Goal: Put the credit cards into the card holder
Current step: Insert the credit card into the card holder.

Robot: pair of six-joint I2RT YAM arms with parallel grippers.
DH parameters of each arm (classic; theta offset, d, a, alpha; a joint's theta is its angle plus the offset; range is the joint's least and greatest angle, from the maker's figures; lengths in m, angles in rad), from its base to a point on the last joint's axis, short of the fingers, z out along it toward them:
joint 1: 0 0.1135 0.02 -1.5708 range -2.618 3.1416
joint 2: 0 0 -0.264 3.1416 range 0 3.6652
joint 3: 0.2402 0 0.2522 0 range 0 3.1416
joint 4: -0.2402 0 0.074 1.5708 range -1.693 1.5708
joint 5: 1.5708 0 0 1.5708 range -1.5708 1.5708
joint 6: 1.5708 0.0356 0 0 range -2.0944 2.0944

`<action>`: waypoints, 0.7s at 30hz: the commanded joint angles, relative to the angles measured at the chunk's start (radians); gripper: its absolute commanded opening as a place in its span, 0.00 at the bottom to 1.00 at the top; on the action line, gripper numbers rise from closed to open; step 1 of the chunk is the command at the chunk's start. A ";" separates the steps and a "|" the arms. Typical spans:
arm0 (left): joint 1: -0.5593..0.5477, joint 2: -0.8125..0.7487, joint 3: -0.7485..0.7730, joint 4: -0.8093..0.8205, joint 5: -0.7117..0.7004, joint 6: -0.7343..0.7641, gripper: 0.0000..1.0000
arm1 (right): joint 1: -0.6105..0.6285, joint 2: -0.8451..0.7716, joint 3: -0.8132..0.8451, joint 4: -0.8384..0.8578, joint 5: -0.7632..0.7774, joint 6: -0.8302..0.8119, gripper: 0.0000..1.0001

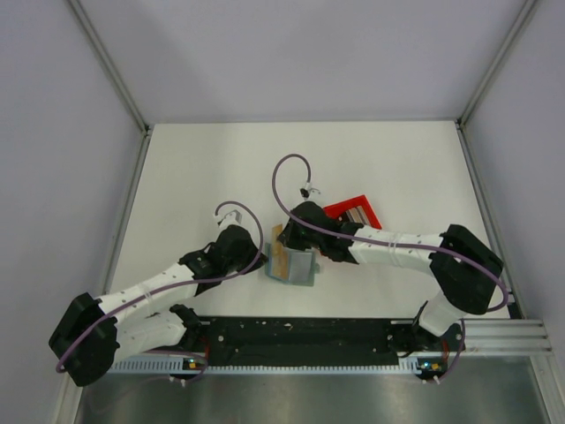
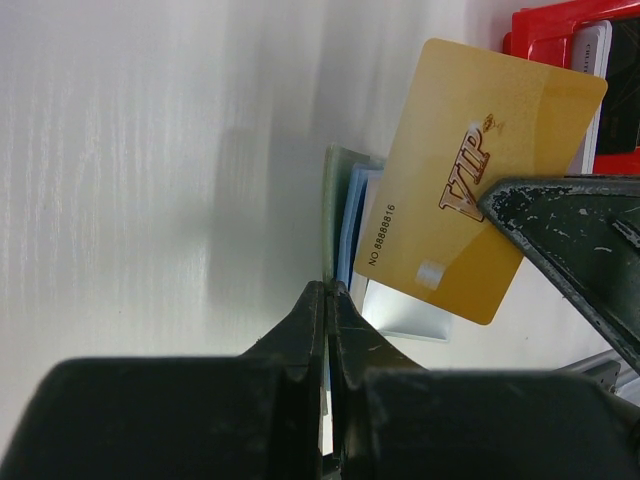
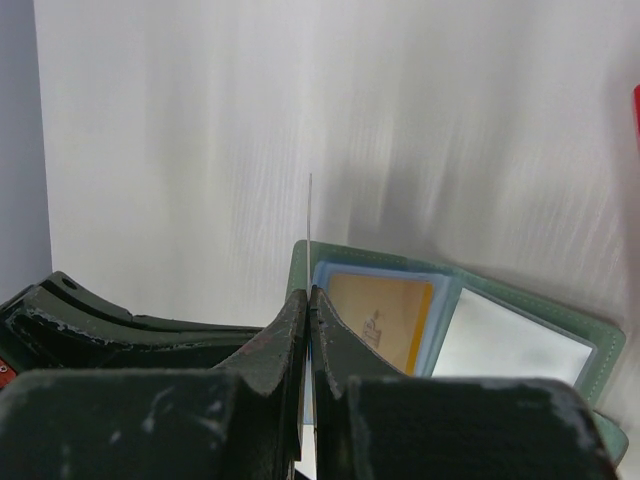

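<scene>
The grey-green card holder (image 1: 298,268) lies open on the table between both grippers. My left gripper (image 1: 262,261) is shut on its left edge; in the left wrist view the jaws (image 2: 330,292) pinch the holder's layers (image 2: 345,210) edge-on. My right gripper (image 1: 287,240) is shut on a gold VIP credit card (image 2: 470,180) and holds it upright over the holder. In the right wrist view this card shows as a thin edge (image 3: 309,220) above the closed gripper (image 3: 309,295). The holder (image 3: 603,380) shows a tan card (image 3: 380,310) in one pocket and a whitish pocket (image 3: 510,340).
A red plastic bin (image 1: 353,215) with more cards lies just right of the right gripper, also seen in the left wrist view (image 2: 545,30). White walls with metal rails enclose the table. The black base rail (image 1: 300,340) runs along the near edge.
</scene>
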 commanded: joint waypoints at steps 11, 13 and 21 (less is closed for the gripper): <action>0.004 -0.012 -0.002 0.033 0.012 0.001 0.00 | 0.019 0.018 0.060 -0.024 0.031 -0.027 0.00; 0.004 -0.014 -0.003 0.031 0.014 0.001 0.00 | 0.017 0.019 0.062 -0.029 0.030 -0.030 0.00; 0.004 -0.021 -0.018 0.022 0.014 0.012 0.00 | 0.019 0.015 0.068 -0.072 0.042 -0.046 0.00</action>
